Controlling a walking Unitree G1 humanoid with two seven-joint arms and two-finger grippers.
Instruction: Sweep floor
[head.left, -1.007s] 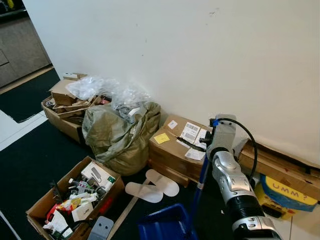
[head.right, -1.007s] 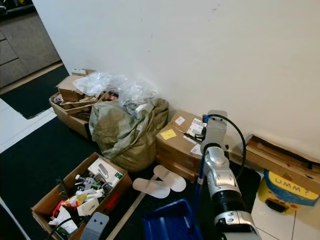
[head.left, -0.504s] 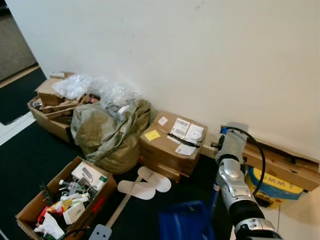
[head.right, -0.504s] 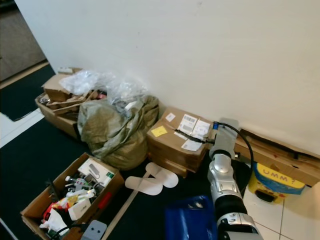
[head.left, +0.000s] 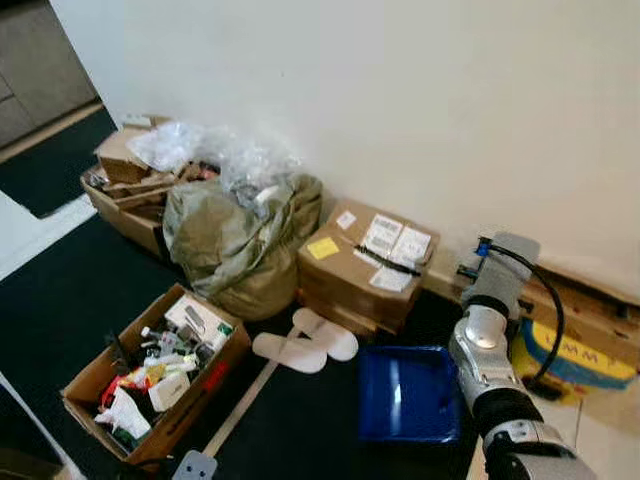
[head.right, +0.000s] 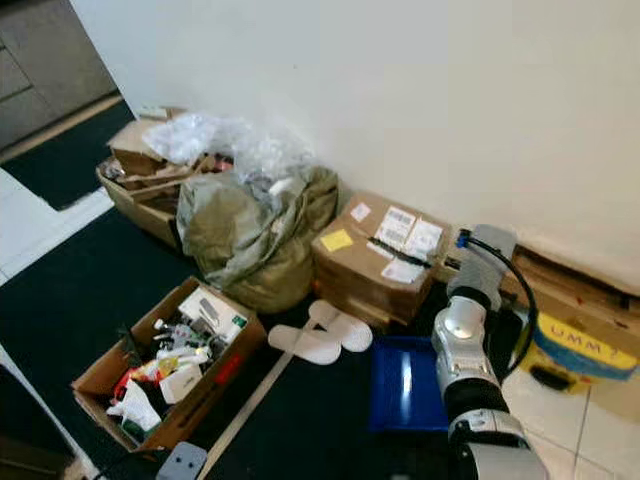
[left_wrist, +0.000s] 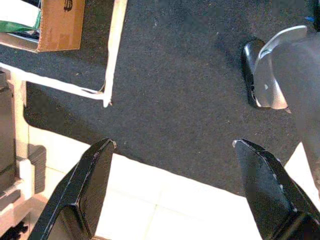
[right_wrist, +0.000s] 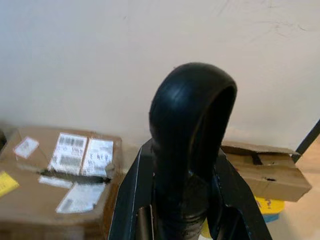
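Note:
A blue dustpan (head.left: 408, 393) lies flat on the dark carpet, just right of two white slippers (head.left: 305, 345) and in front of a labelled cardboard box (head.left: 365, 262). My right arm (head.left: 488, 335) reaches over the pan's right side. In the right wrist view my right gripper (right_wrist: 182, 200) is shut on a black looped handle (right_wrist: 192, 115), which stands up in front of the white wall. My left gripper (left_wrist: 173, 145) hangs open and holds nothing, above the line where dark carpet (left_wrist: 180, 90) meets white tile (left_wrist: 165, 205).
An olive sack (head.left: 235, 250) and clear plastic bags lean on boxes by the wall. An open carton of clutter (head.left: 160, 375) sits at the near left. A pale strip (head.left: 240, 410) lies on the carpet. Flat cardboard (head.left: 590, 310) and a yellow-blue object (head.left: 580, 350) lie at right.
The view has shifted as I moved. The blue dustpan has gone from below the slippers to flat on the carpet right of them, and my right gripper has turned.

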